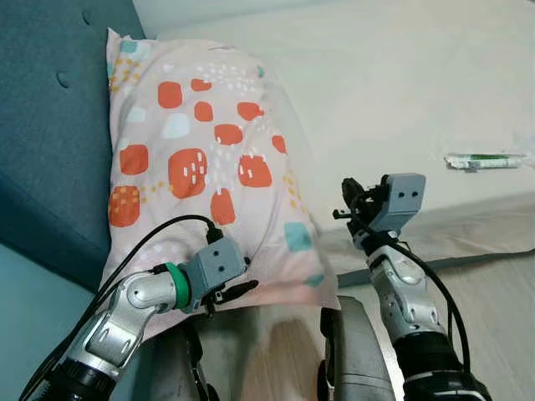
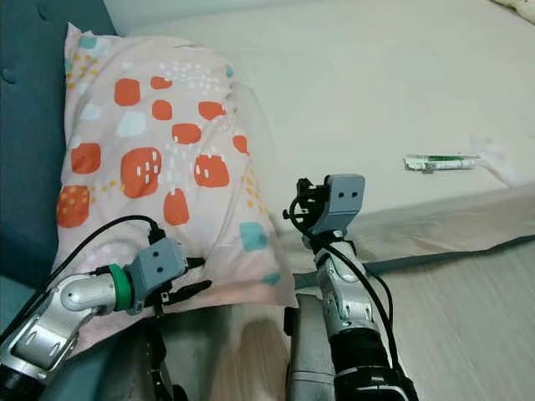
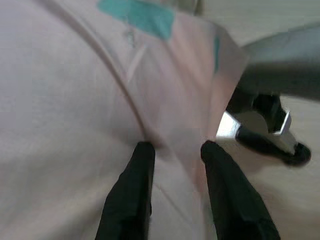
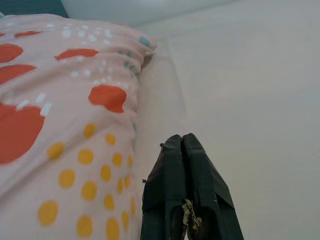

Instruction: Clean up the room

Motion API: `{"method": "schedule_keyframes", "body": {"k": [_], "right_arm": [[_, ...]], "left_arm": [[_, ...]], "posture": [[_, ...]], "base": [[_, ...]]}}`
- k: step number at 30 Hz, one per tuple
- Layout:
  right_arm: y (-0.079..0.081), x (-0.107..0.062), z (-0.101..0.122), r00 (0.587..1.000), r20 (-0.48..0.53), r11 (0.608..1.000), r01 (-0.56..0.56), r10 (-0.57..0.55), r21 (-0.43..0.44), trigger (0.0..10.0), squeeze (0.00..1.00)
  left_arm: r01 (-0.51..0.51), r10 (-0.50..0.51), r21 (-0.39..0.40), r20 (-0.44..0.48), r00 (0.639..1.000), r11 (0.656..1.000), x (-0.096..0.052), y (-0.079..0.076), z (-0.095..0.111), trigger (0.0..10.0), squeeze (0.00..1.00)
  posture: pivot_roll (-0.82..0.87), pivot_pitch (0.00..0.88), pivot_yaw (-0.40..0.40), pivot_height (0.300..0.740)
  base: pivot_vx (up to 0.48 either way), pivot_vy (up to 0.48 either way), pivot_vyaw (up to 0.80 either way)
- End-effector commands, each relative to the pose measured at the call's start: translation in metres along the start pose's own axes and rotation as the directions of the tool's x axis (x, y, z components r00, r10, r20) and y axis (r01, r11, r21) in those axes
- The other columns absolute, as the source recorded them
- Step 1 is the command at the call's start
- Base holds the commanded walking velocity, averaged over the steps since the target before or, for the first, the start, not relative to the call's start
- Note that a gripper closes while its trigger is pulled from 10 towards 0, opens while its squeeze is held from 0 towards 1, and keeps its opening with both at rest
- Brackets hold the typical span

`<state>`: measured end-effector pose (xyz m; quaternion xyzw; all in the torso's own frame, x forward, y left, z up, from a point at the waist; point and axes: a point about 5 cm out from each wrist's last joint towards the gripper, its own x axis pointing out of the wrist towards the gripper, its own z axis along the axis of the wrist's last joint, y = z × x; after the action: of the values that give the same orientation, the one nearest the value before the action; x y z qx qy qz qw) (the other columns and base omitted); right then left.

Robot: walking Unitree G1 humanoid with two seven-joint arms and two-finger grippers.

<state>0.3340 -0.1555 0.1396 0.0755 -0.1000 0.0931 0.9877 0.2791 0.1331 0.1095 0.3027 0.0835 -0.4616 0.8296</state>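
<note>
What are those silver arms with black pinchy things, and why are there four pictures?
It is a house robot tidying a bedroom. Two pictures come from its head, looking down; two come from cameras on its wrists. On the cream bed lies a soft pink pillow with orange and teal patches, leaning on a teal padded headboard, and a small white and green tube. The left claw is open, touching the pillow's edge. The right claw is shut, holding nothing.

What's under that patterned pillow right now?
The pillow lies on the pale bed, leaning against the teal headboard. The left pincer presses its near edge, fingers apart. Anything beneath it is covered.
</note>
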Motion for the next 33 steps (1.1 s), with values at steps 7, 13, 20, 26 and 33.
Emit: {"method": "schedule_keyframes", "body": {"k": [7, 13, 20, 26, 33], "right_arm": [[-0.009, -0.004, 0.007, 1.000, 0.020, 1.000, 0.024, -0.024, -0.014, 10.0, 0.00], [-0.013, -0.003, 0.013, 0.999, 0.036, 0.999, 0.033, -0.032, -0.023, 10.0, 0.00], [-0.011, -0.005, 0.014, 0.999, 0.039, 0.999, 0.032, -0.031, -0.021, 10.0, 0.00], [-0.010, -0.008, 0.013, 0.999, 0.033, 0.999, 0.035, -0.034, -0.016, 10.0, 0.00], [-0.009, -0.008, 0.013, 0.999, 0.035, 0.999, 0.037, -0.037, -0.012, 10.0, 0.00]], "left_arm": [[-0.130, 0.166, 0.175, -0.206, 0.964, 0.976, 0.018, 0.015, -0.027, 10.0, 0.00], [-0.237, 0.309, 0.283, -0.245, 0.919, 0.930, 0.042, 0.043, -0.013, 10.0, 0.00], [-0.555, 0.574, 0.147, -0.173, 0.800, 0.818, 0.052, 0.099, 0.025, 10.0, 0.00], [-0.802, 0.803, 0.047, -0.074, 0.592, 0.596, 0.040, 0.150, 0.076, 10.0, 0.00], [-0.949, 0.937, -0.005, 0.159, 0.311, 0.316, 0.017, 0.182, 0.144, 10.0, 0.00]], "posture": [[-0.13, 0.112, 0.119, 0.531], [-0.14, 0.113, 0.121, 0.531], [-0.15, 0.123, 0.126, 0.531], [-0.15, 0.132, 0.125, 0.531], [-0.16, 0.137, 0.124, 0.531]], "base": [[0.000, 0.000, 0.00], [0.000, 0.000, 0.00], [0.000, 0.000, 0.00], [0.000, 0.000, 0.00], [0.000, 0.000, 0.00]]}}
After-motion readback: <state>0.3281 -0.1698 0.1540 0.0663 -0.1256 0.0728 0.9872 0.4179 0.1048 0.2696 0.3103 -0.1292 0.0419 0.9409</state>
